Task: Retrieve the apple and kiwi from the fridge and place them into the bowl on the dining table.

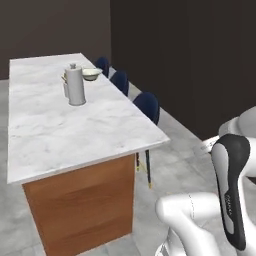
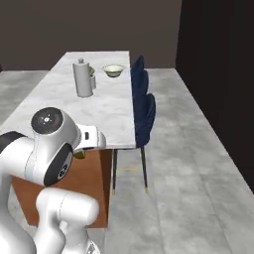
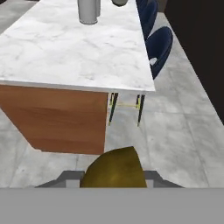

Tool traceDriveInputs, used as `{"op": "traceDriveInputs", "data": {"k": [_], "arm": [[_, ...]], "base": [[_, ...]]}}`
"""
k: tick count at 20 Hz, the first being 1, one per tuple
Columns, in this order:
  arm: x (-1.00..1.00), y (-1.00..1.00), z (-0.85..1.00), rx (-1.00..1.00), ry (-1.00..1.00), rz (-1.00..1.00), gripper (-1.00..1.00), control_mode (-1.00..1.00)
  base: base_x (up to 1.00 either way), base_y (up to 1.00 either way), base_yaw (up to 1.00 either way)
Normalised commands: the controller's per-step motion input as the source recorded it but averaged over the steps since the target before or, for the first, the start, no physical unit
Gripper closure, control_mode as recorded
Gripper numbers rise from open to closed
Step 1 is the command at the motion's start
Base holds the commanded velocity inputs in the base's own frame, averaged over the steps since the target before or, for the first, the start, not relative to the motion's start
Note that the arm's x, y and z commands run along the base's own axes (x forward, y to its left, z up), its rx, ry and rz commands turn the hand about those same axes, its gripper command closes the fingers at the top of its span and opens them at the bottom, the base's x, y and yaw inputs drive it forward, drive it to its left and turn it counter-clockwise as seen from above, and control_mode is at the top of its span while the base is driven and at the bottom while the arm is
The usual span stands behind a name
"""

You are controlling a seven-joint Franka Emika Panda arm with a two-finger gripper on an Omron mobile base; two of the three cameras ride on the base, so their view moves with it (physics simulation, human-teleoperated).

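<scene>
My gripper [image 3: 114,178] is shut on the kiwi [image 3: 113,168], an olive-brown oval that fills the bottom of the hand view. A green sliver of the kiwi [image 2: 80,155] peeks out under the hand in the right base view. I am off the near end of the dining table [image 1: 60,130], a white marble top on a wooden base [image 3: 57,118]. The pale cream-green bowl [image 1: 91,74] [image 2: 113,70] sits at the table's far end, well ahead of the gripper. Its inside is too small to read. The apple and the fridge are out of view.
A tall grey jug [image 1: 75,86] [image 2: 83,79] stands on the marble just before the bowl. Blue chairs [image 1: 148,106] [image 2: 144,114] line the table's right side. Grey floor runs along that side to a dark wall.
</scene>
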Motion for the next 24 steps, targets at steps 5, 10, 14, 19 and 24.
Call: {"op": "traceDriveInputs", "data": {"k": [5, 10, 14, 19, 24], "arm": [[0.00, 0.00, 0.00, 0.00, 0.00, 0.00, 1.00, 1.00], [0.00, 0.00, 0.00, 0.00, 0.00, 0.00, 1.00, 1.00], [0.00, 0.00, 0.00, 0.00, 0.00, 0.00, 1.00, 1.00], [0.00, 0.00, 0.00, 0.00, 0.00, 0.00, 1.00, 1.00], [0.00, 0.00, 0.00, 0.00, 0.00, 0.00, 1.00, 1.00]], "base": [[0.79, -1.00, 0.00], [0.94, -1.00, 0.00], [0.99, -0.92, 0.00], [1.00, -0.59, 0.01], [1.00, -0.06, 0.15]]}}
